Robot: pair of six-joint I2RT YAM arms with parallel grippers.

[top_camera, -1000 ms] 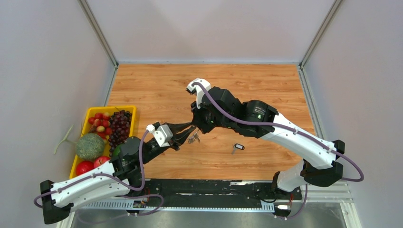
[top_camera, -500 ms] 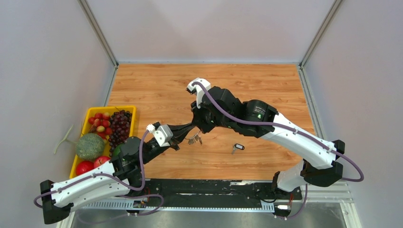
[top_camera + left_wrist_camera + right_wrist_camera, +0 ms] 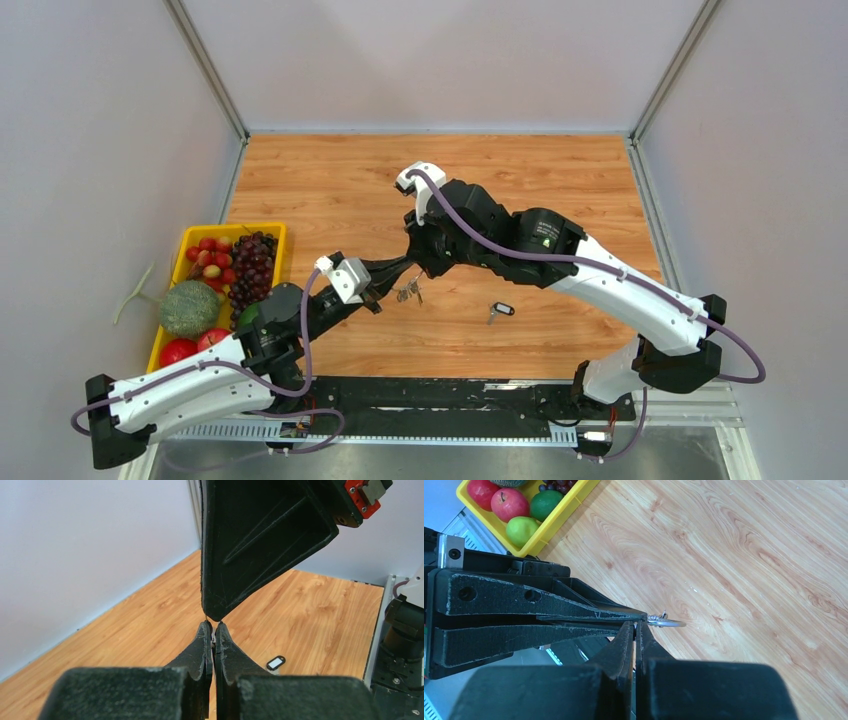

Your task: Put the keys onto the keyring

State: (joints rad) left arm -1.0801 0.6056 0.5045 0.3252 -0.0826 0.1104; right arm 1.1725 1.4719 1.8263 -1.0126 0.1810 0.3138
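Note:
Both grippers meet tip to tip above the middle of the wooden table. The keyring [image 3: 408, 292] hangs between them, its cluster of small silver keys dangling high over the wood. In the right wrist view the keyring [image 3: 669, 623] pokes out as a thin silver loop past the tips. My left gripper [image 3: 398, 270] is shut on the ring from the left. My right gripper [image 3: 413, 268] is shut on it from above. One of the keys [image 3: 500, 310], black-headed with a short silver blade, lies flat on the table to the right, and the same key [image 3: 275, 662] shows in the left wrist view.
A yellow tray [image 3: 235, 228] holding grapes, apples and a melon sits at the table's left edge; its corner [image 3: 569, 510] shows in the right wrist view. White walls close in the table on three sides. The arms' base rail runs along the near edge.
My left gripper's jaws have closed on the keyring and its arm has edged slightly forward. The right gripper has held the ring in place throughout.

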